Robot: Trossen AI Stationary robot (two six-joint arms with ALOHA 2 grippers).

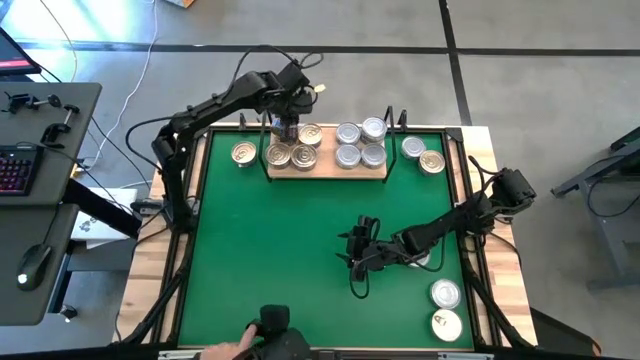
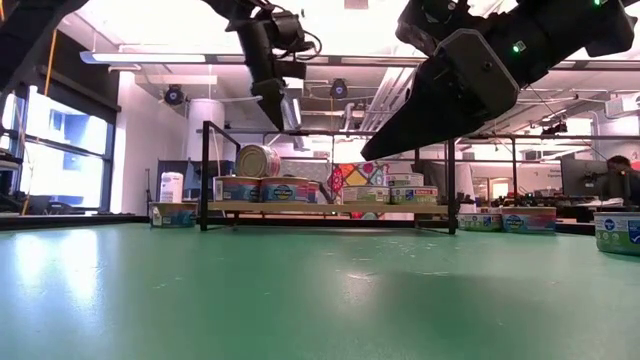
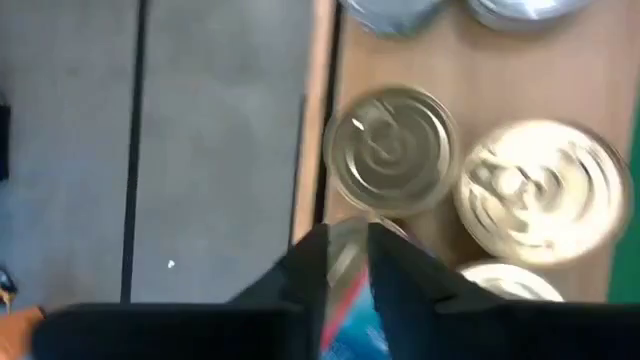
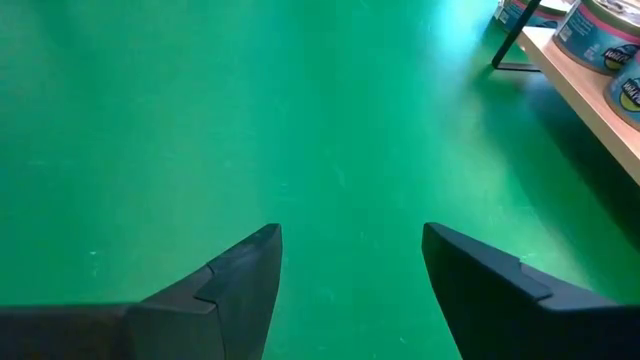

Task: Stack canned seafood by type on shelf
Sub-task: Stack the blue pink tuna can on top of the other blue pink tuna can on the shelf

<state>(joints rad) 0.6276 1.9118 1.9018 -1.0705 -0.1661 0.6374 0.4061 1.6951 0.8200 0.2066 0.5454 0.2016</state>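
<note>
Green mat (image 1: 280, 250) covers most of the counter (image 1: 487, 150), and the wooden shelf (image 1: 326, 173) sits at its far edge, directly under the left tool (image 1: 287, 125). That tool hangs over the shelf's left end with its narrowly parted fingers (image 3: 300, 275) empty just above a tin on edge; in the low view the tin (image 2: 257, 161) shows tilted above the row of tins (image 2: 265, 189) already on the board. Just beyond the tool's tips lie two gold-lidded tins (image 3: 392, 150), and silver-lidded tins (image 1: 360, 143) fill the shelf's other half.

My reading is that the placing step is in hand: a gold-type tin is being set onto the gold group. Next, the left tool likely needs to lay the tin flat and square on a tin beneath, or it may roll off.

Over bare mat well short of the shelf, the right tool (image 1: 358, 255) waits with fingers (image 4: 240, 275) spread and nothing between them. Loose tins (image 1: 445, 308) lie behind it near the counter's right edge, likely its next pick.
</note>
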